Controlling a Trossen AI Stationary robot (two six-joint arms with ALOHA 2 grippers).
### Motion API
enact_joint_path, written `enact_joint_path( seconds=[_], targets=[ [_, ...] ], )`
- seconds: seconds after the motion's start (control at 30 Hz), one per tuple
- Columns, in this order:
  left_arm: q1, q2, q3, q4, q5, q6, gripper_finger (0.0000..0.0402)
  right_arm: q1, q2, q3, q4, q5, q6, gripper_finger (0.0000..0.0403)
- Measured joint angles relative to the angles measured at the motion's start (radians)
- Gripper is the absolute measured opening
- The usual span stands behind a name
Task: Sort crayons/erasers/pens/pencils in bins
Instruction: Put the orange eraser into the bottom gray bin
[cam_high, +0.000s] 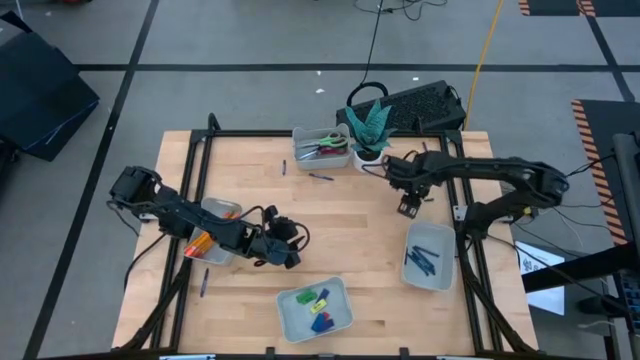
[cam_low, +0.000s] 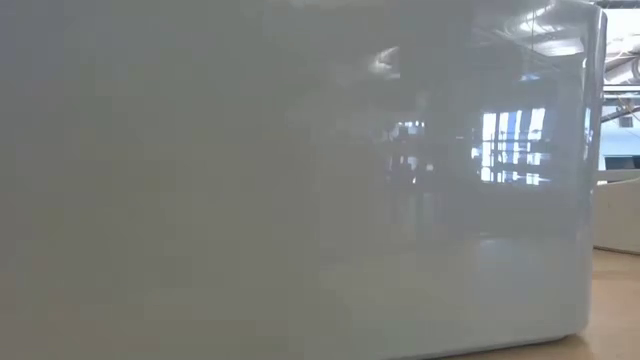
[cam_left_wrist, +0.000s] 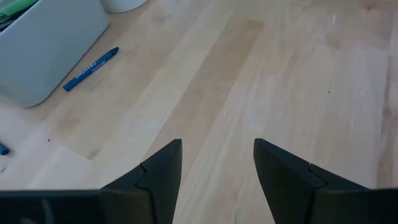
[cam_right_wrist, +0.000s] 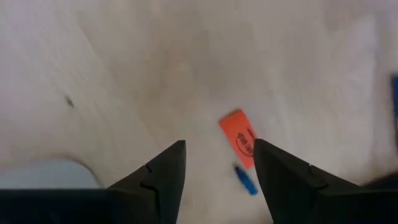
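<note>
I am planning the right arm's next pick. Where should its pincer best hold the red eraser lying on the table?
Probably across the two long edges of the red eraser, at mid-length, coming from straight above. It lies flat and slanted, so the open right pincer should turn to match. Avoid the end beside the small blue piece.

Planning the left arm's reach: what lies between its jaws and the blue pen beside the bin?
Only bare table, as the left wrist view shows: nothing between the left gripper and the blue pen.
</note>
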Motion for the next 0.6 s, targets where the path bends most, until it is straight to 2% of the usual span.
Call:
enact_joint_path(
  seconds=[0.1, 0.23, 0.33, 0.6],
  targets=[
    [0.004, 0.000, 0.000, 0.000, 0.000, -0.001, 0.0202, -0.022, 0.060, 0.000, 0.000, 0.000, -0.163, 0.0180],
    [0.012, 0.000, 0.000, 0.001, 0.000, -0.001, 0.0202, -0.023, 0.124, 0.000, 0.004, 0.029, -0.295, 0.0179],
    [0.018, 0.000, 0.000, 0.000, 0.000, -0.002, 0.0202, -0.023, 0.156, -0.010, 0.022, 0.077, -0.353, 0.0182],
    [0.019, 0.000, 0.000, -0.006, -0.001, -0.002, 0.0202, -0.060, 0.176, -0.084, 0.105, 0.089, -0.396, 0.0173]
  ],
)
